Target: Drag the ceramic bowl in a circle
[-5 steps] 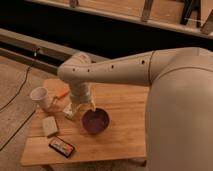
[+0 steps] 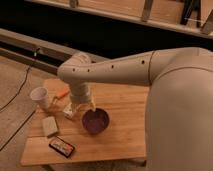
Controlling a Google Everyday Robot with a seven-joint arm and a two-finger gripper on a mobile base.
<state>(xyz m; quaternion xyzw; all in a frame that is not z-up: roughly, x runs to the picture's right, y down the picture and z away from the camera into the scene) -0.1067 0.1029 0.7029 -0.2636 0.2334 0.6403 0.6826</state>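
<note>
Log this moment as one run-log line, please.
gripper: well above ceramic bowl rim | ceramic bowl: upright on wooden table | white cup: upright, apart from bowl

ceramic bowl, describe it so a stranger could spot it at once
On the wooden table, follow the white arm down to its gripper near the middle. The ceramic bowl sits just right of it in the picture. It is round, glossy and dark purple, wider and lower than the white cup at the table's left edge.

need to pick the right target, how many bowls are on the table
1: the round dark purple glossy ceramic bowl near the middle of the wooden table, with the gripper well above its rim. The arm could hide another.
</note>
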